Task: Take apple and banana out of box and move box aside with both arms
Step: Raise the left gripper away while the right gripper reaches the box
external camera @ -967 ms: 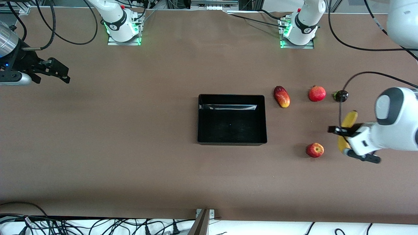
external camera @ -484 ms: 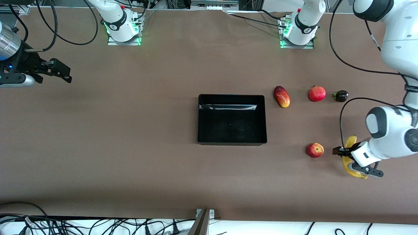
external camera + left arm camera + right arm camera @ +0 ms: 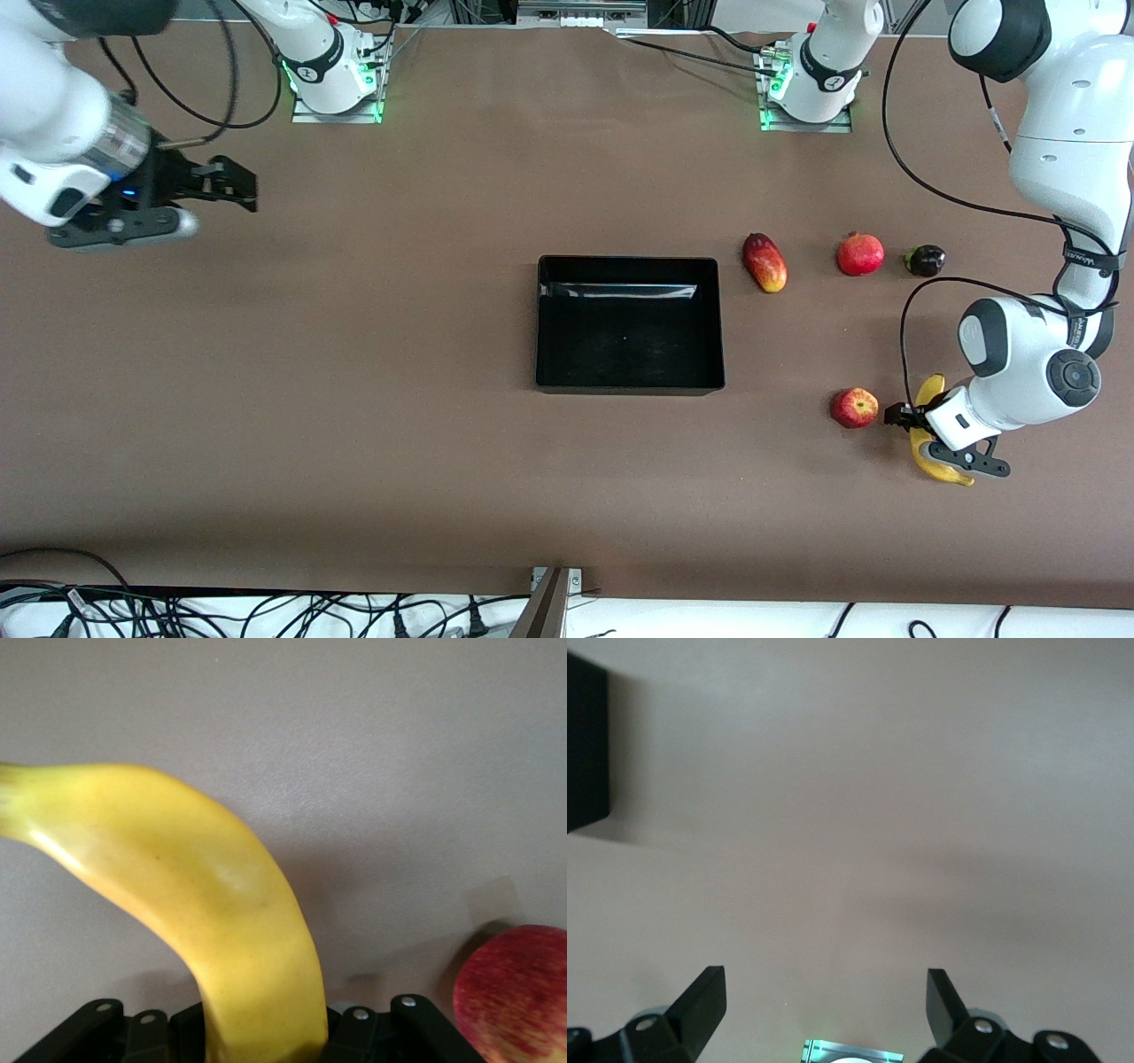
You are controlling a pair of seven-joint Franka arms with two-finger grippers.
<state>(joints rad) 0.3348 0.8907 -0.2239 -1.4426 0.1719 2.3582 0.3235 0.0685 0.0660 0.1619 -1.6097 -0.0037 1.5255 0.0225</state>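
Observation:
My left gripper (image 3: 912, 424) is shut on the long yellow banana (image 3: 930, 391) and holds it low over the table beside the red apple with yellow streaks (image 3: 854, 408). In the left wrist view the banana (image 3: 204, 904) runs out from between the jaws, with the apple (image 3: 518, 992) at the edge. The black box (image 3: 629, 337) sits mid-table with nothing in it. My right gripper (image 3: 232, 186) is open and holds nothing, over bare table at the right arm's end. The right wrist view shows its spread fingers (image 3: 700, 997) and a corner of the box (image 3: 585, 744).
A mango (image 3: 765, 262), a pomegranate (image 3: 860, 254) and a small dark fruit (image 3: 925, 260) lie in a row toward the left arm's end, farther from the front camera than the apple. Cables run along the table's near edge.
My left gripper has carried the banana nearer to the front camera, then toward the apple. My right gripper has moved toward the box, still open.

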